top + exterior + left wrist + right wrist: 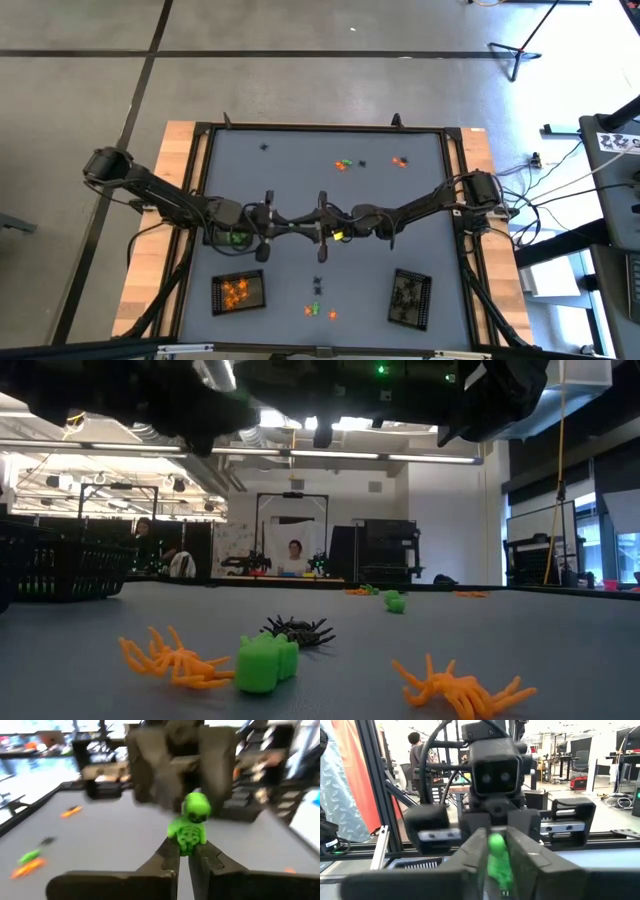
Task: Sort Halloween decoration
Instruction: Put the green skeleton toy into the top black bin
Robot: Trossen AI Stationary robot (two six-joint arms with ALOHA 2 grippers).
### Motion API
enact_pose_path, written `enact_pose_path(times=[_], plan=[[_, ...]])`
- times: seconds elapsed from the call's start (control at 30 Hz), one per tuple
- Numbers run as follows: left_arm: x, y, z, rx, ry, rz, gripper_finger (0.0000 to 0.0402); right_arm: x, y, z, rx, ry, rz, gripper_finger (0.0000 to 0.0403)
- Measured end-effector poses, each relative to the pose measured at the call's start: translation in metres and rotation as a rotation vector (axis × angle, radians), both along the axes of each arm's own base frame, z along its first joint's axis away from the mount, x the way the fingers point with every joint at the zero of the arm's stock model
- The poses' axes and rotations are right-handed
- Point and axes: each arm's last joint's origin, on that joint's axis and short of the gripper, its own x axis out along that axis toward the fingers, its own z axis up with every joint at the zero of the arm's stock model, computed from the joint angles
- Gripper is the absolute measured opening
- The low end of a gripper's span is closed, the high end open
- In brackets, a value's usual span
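Both arms meet mid-air above the table [420, 180] centre. Left gripper [186, 851] clamped tight on the green skeleton [191, 822]. Right gripper [492, 851] facing it, fingers slightly apart either side of the same toy, grip can't tell. Orange tray [238, 292] & black tray [410, 298] sit nearer the table's front edge.

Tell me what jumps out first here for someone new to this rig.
Mid-table, the two dark arms meet tip to tip over a small bright green skeleton figure: the left gripper is shut on it, and the right gripper flanks it too. Tiny orange, green and black trinkets lie at the near edge, between two black mesh trays.
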Motion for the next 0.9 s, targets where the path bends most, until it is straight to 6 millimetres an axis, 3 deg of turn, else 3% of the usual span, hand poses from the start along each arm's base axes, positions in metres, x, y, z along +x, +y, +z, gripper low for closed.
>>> enact_pose_path(times=[0.23,0.4,0.6,0.73,0.9], plan=[[-0.021,0.009,-0.003,0.068,0.178,0.194,0.0003,-0.002,0.004,0.005,0.005,-0.011,0.003,0.0178],[-0.046,0.01,-0.002,0.04,0.341,0.267,0.0002,-0.006,0.007,0.013,-0.003,-0.001,0.004,0.0222],[-0.075,0.009,0.016,-0.056,0.722,0.365,0.0001,-0.006,0.007,0.014,-0.004,0.004,-0.002,0.0232],[-0.089,0.007,0.03,-0.195,0.971,0.338,0.0005,-0.006,0.007,0.011,-0.01,0.029,-0.005,0.0232],[-0.096,0.005,0.032,-0.257,1.091,0.284,0.0027,-0.006,0.007,0.011,-0.01,0.031,-0.005,0.0232]])
